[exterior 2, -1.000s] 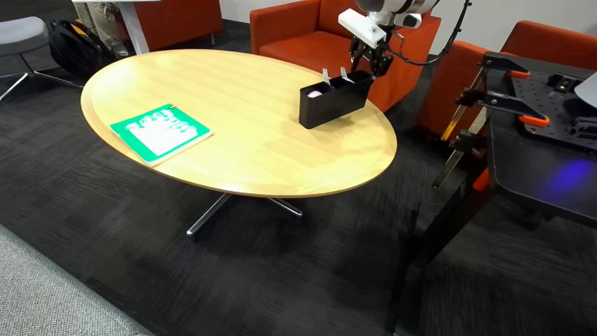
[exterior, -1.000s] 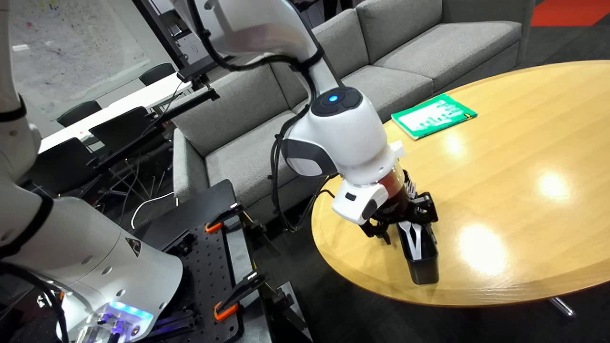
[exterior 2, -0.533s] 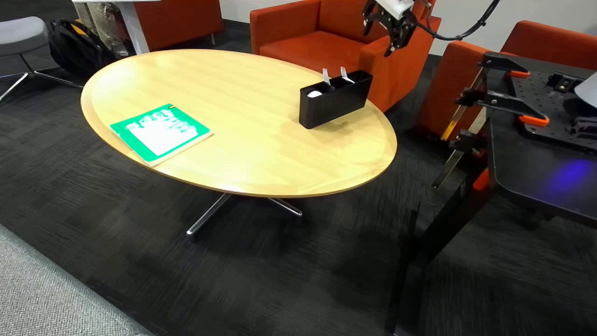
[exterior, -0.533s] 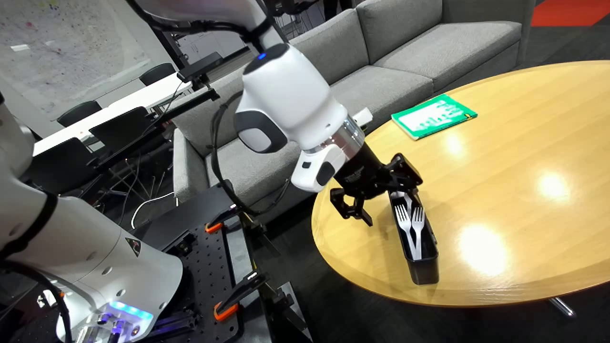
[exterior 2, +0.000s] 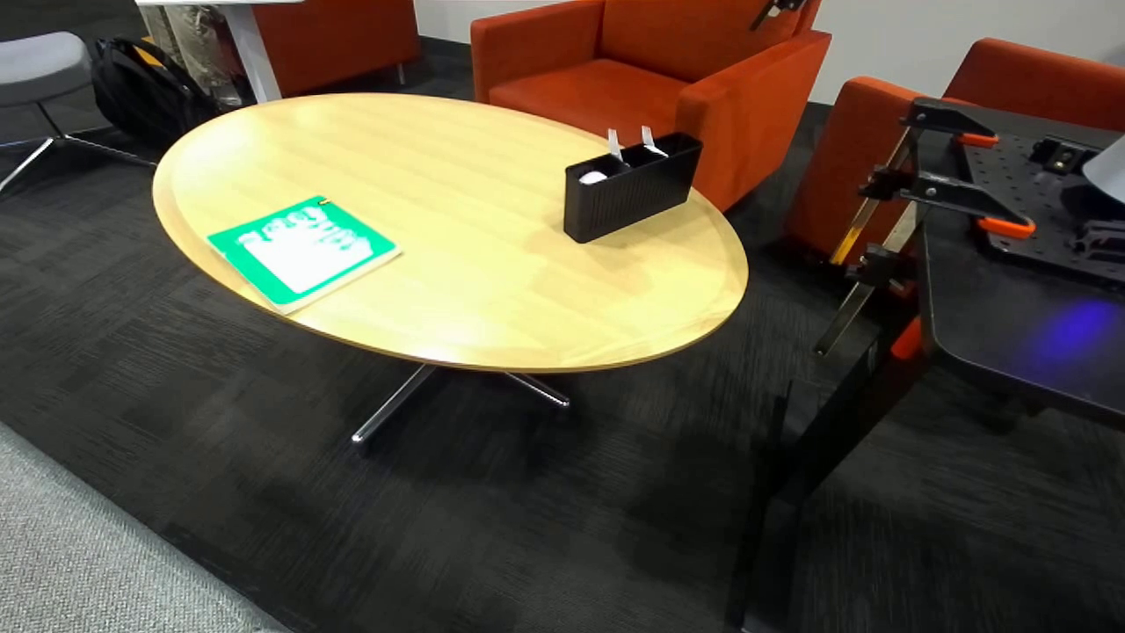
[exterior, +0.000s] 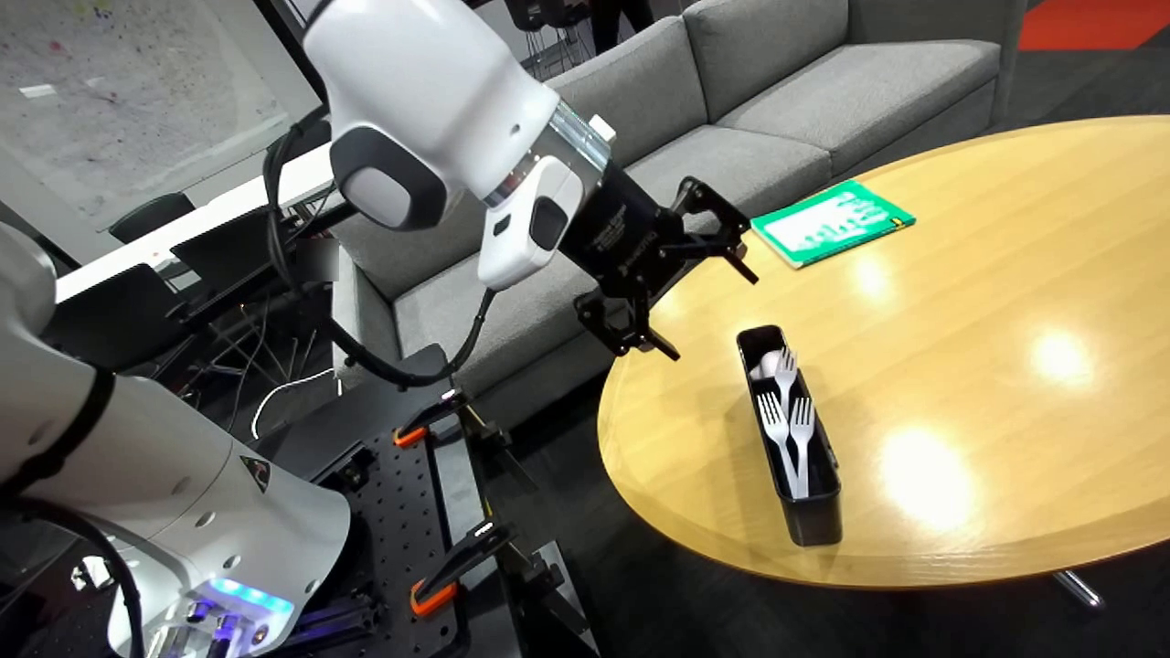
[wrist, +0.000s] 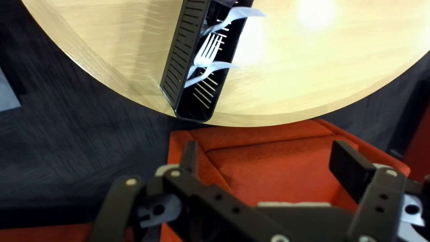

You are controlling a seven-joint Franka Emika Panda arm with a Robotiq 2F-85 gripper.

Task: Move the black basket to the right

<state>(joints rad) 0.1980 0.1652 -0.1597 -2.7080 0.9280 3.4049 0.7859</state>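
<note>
The black basket (exterior: 813, 523) stands upright on the oval wooden table (exterior: 996, 457), close to its edge. White plastic forks (exterior: 780, 439) and a round white item lie in it. It shows in both exterior views (exterior 2: 633, 198) and at the top of the wrist view (wrist: 183, 50), where its far end is cut off. My gripper (exterior: 711, 313) is open and empty, above and back from the basket, touching nothing. In the wrist view the fingers (wrist: 265, 154) are wide apart over a red armchair. Only a bit of the gripper (exterior 2: 778, 9) shows at the top of an exterior view.
A green-and-white book (exterior: 834, 222) lies flat on the table, well apart from the basket. A grey sofa (exterior: 759, 146) and a red armchair (exterior 2: 606, 97) stand close by the table. The robot's black bench with clamps (exterior: 457, 567) stands beside it.
My gripper has lifted up and back from the basket's end, toward the robot base, with its fingers open. The basket and the book have stayed in place.
</note>
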